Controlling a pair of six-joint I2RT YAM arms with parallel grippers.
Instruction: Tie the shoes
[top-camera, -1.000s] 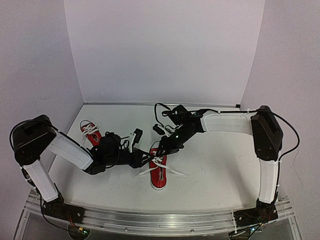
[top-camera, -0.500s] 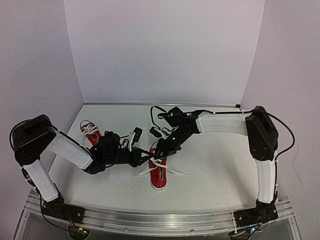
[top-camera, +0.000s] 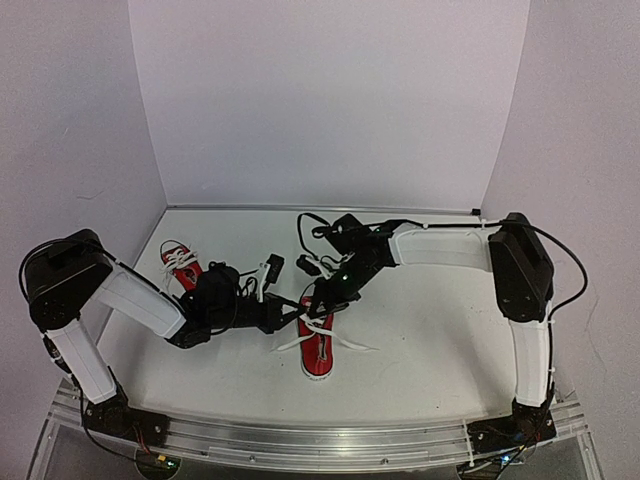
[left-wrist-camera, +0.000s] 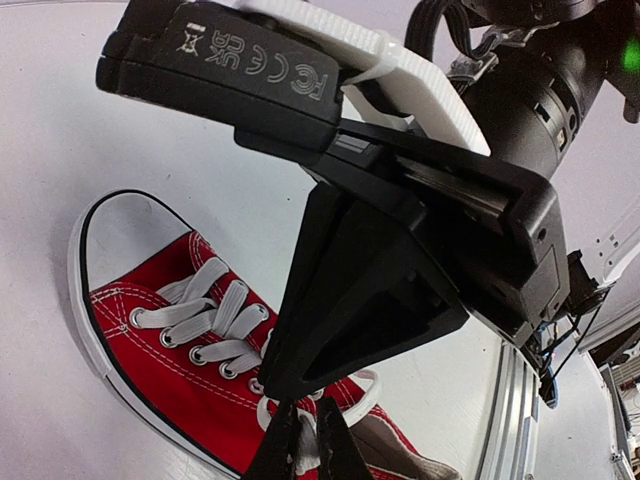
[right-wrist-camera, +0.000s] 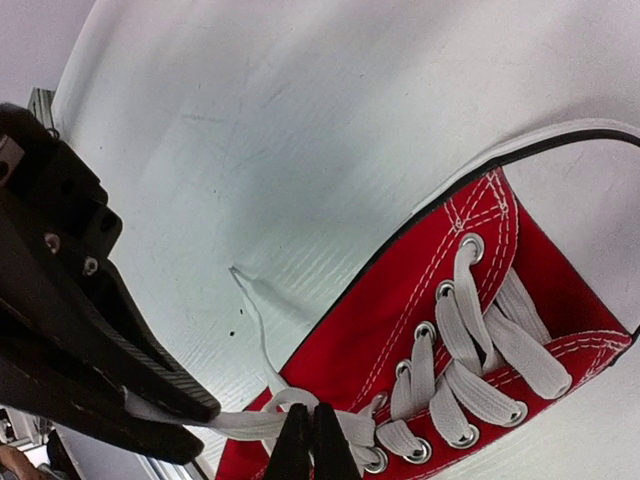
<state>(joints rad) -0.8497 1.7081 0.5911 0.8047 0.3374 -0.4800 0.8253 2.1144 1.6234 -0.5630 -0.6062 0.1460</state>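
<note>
Left gripper is pinched shut on a strand of white lace, its fingertips nearly meeting over it. Right gripper, tip to tip with it, is clamped on the lace as well, at the ankle end of the lacing. Both bear on the near shoe, which lies mid-table with its heel toward the arm bases and loose lace trailing to either side. The second shoe sits well apart at the far left.
</note>
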